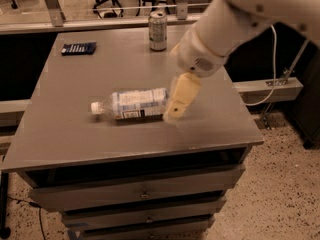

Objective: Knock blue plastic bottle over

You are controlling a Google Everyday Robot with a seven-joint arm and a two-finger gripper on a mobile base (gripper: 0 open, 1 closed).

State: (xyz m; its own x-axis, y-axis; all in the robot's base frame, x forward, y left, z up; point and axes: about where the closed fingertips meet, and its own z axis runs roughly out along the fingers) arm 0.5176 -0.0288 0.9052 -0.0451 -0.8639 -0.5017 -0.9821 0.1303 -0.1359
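no legible text on blue plastic bottle [134, 104] beside end effector [173, 115].

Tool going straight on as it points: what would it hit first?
Probably the tabletop, right beside the base of the lying blue plastic bottle; the tool points down there. Depth unclear.

Warm, dim light; soft shadow under the blue plastic bottle [137, 103] beside the gripper [173, 115].
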